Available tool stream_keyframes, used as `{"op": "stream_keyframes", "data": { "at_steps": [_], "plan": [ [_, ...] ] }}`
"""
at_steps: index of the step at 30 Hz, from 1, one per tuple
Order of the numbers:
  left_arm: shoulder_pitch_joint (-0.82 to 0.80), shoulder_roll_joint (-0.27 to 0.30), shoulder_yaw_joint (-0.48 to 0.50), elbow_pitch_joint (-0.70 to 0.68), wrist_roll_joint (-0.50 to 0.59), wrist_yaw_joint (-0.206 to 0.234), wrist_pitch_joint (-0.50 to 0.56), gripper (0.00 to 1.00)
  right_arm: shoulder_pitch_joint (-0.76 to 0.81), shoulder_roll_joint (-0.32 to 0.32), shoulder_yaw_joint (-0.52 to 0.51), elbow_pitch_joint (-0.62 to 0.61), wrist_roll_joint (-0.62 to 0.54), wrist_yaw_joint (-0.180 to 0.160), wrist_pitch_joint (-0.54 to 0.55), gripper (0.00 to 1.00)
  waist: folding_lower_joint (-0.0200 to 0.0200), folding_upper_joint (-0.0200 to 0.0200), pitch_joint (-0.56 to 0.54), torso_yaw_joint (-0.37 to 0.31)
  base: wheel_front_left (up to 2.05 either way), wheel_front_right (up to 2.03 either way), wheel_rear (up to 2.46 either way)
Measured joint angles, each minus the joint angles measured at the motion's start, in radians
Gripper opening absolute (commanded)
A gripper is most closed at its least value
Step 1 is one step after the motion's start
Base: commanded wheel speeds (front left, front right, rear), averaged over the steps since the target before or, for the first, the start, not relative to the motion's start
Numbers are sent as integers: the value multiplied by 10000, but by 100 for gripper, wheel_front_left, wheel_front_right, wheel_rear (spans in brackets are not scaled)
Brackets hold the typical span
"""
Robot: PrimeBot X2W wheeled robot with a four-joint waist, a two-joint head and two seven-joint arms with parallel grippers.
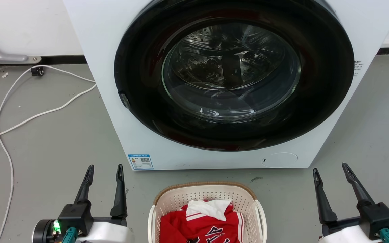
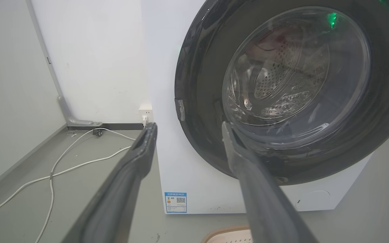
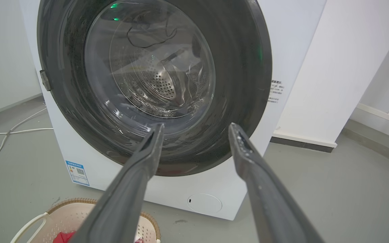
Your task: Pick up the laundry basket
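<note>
One basket of red and white clothes sits on the floor just before the washer, between the left gripper and right gripper, both clear of it, fingers spread, holding nothing.

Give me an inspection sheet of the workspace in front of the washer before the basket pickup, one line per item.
Surface: grey floor, smooth and level.
Job's things: laundry basket stands on the floor before the washer, between the two grippers, holding a red garment and a white cloth; not gripped.
Clutter: small scraps by the wall at left.
Grippers: left gripper open, left of the basket; right gripper open, right of it; both hold nothing.
Cables: white cable loops over the floor left of the washer, apart from the basket.
Surroundings: white washer, door shut; white wall behind.
</note>
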Motion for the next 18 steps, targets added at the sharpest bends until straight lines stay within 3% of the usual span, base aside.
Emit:
{"op": "stream_keyframes", "data": {
  "at_steps": [18],
  "plan": [
    [29,0,27,334,-119,-25,-6,100,-8,-6,151,130,59,0,0,100,-1,0,146,-65,0,0,0]
  ]
}}
